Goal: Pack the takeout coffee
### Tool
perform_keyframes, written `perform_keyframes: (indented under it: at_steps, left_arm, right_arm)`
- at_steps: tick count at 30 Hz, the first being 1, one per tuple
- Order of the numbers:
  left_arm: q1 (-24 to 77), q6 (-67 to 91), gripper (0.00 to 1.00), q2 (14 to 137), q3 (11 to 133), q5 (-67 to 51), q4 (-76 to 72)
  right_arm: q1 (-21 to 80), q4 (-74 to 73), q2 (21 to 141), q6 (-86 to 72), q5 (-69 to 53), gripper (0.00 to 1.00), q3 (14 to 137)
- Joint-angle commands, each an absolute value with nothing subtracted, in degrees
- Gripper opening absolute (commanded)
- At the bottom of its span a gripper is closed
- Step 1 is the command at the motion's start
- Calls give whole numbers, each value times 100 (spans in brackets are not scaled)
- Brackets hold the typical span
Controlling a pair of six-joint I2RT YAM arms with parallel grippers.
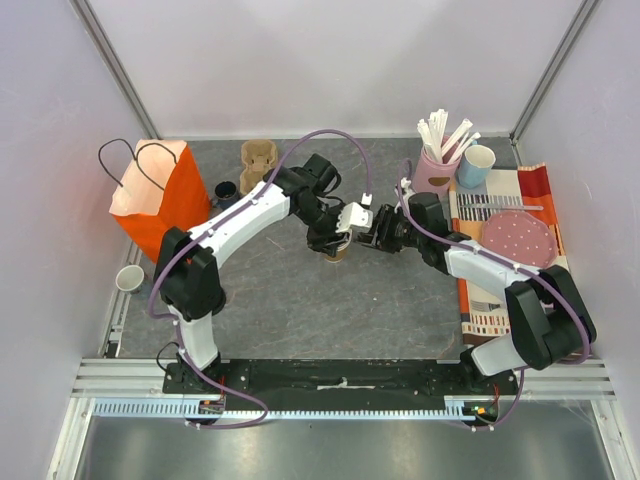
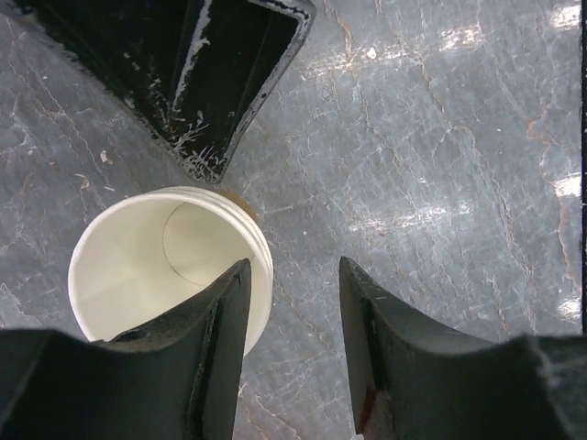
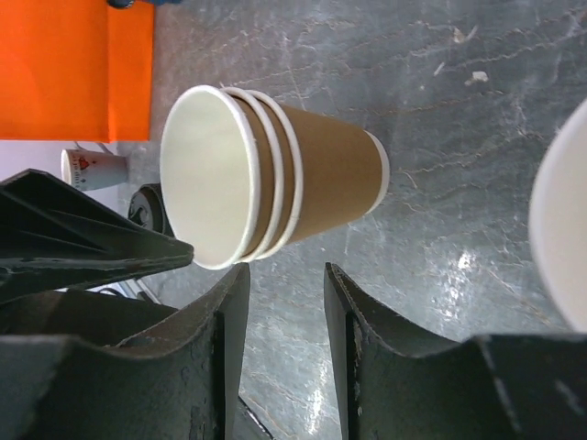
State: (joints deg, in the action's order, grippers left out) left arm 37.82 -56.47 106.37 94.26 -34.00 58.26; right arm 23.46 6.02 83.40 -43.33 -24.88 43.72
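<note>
A nested stack of three brown kraft cups (image 1: 335, 252), cream-white inside and without lids, stands at the table's middle. In the left wrist view I look down into the stack (image 2: 147, 266). My left gripper (image 2: 293, 270) is open above it. Its left finger (image 2: 215, 330) overlaps the cup mouth, and the rim's right edge shows in the gap. In the right wrist view the stack (image 3: 303, 179) stands just ahead of my right gripper (image 3: 284, 275), which is open and empty. In the top view both grippers, left (image 1: 338, 238) and right (image 1: 366, 238), meet at the stack. No black lids show clearly.
An orange paper bag (image 1: 160, 195) stands at the left, with a cardboard cup carrier (image 1: 258, 160) and a small dark cup (image 1: 225, 190) to its right. A pink holder of white sticks (image 1: 435, 165) and a light blue cup (image 1: 477, 165) stand by a striped mat with a pink plate (image 1: 518, 238) on it at the right. A white cup (image 1: 130, 278) stands off the left edge.
</note>
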Motion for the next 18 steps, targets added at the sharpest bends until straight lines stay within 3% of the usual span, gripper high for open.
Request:
perform_keyframes:
  at_steps: [1, 18]
  left_arm:
    - [3832, -5968, 50, 10652, 9334, -2954, 5529]
    - [3850, -5827, 32, 10960, 9299, -2628, 5247]
  right_arm:
    - [2364, 1256, 8516, -4561, -2742, 46, 4403]
    - [2364, 1301, 8903, -4553, -2821, 45, 4570]
